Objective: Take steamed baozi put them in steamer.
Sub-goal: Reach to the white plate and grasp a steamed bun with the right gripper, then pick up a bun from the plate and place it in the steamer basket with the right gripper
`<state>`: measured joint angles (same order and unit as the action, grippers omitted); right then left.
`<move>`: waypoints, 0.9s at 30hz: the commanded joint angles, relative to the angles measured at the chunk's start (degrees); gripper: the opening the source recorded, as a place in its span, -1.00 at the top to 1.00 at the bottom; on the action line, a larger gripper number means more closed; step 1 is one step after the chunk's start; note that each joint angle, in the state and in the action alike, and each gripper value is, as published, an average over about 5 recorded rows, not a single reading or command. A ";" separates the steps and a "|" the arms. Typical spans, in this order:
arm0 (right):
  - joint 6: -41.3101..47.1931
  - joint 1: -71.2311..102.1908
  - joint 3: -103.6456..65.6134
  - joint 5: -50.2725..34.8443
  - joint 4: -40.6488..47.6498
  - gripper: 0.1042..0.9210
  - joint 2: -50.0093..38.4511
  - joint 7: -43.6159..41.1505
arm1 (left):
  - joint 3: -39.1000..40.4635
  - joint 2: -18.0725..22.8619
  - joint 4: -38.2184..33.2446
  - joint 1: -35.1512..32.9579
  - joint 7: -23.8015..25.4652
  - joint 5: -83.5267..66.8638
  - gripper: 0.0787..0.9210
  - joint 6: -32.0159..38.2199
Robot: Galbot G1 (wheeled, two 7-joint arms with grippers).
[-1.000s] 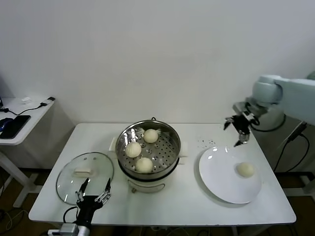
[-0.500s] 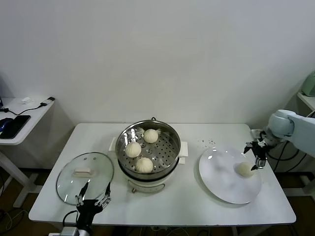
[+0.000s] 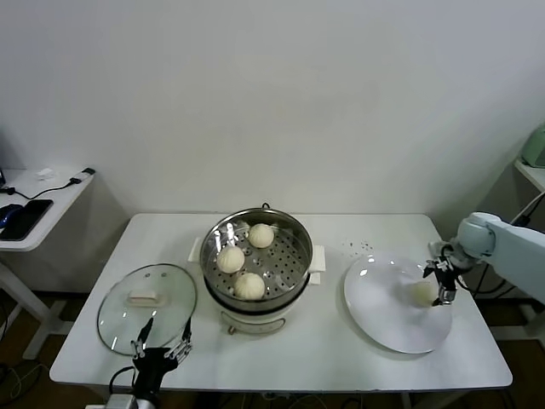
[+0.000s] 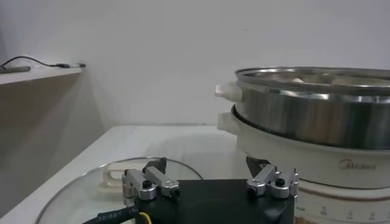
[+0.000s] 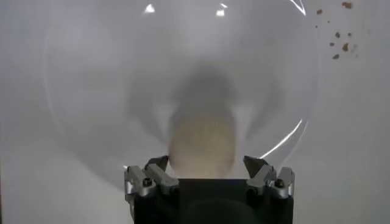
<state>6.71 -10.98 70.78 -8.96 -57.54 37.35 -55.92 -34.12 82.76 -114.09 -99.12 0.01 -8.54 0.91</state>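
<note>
Right claw (image 3: 442,282): down at the white plate (image 3: 383,319), spread wide open, fingers either side of the last baozi (image 3: 423,292) but not squeezing it, nothing held.
Wrist close-up: that bun (image 5: 202,145) sits right between the two fingertips (image 5: 157,163), on the plate (image 5: 91,91).
Steamer (image 3: 223,285): middle of the white table (image 3: 324,349), three baozi on the perforated tray, one at the back (image 3: 261,234), one on the left (image 3: 230,259), one in front (image 3: 249,285).
Left claw (image 3: 160,334): parked well above the table's near edge, also wide open and holding nothing, just in front of the glass lid (image 3: 115,311).
Crumbs (image 3: 358,248): a few dark specks on the table behind the plate.
</note>
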 commanded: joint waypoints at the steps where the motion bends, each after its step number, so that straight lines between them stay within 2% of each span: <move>1: 0.72 3.87 -3.52 1.46 1.66 -0.76 1.16 0.78 | -0.02 -0.17 -0.07 -0.01 -0.03 -0.05 -0.77 0.04; 5: 0.98 2.36 -1.89 1.27 0.42 -0.73 0.59 -0.15 | 0.02 -0.14 -0.32 -0.08 -0.02 -0.06 -0.77 0.01; 11: 0.87 -0.90 0.41 0.95 -2.29 -0.49 -0.58 -0.97 | 0.31 0.13 -0.68 -0.13 -0.03 0.06 -0.77 -0.05; 16: 1.29 -9.00 6.73 -2.08 -6.12 -0.41 -1.73 -1.85 | 0.52 0.22 -0.97 -0.34 -0.04 0.20 -0.77 -0.02; 22: 3.03 -29.59 25.75 -14.57 -13.42 -0.40 -0.49 -2.09 | 0.69 0.14 -1.50 -0.55 -0.03 0.21 -0.77 0.03; 27: 5.10 -48.27 38.75 -29.23 -21.02 -0.39 5.98 -2.06 | 0.90 -0.14 -1.97 -0.43 -0.03 0.11 -0.77 -0.04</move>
<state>9.54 -29.64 86.65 -18.46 -67.26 37.55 -57.67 -33.26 82.80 -115.93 -99.61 -0.03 -8.38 0.92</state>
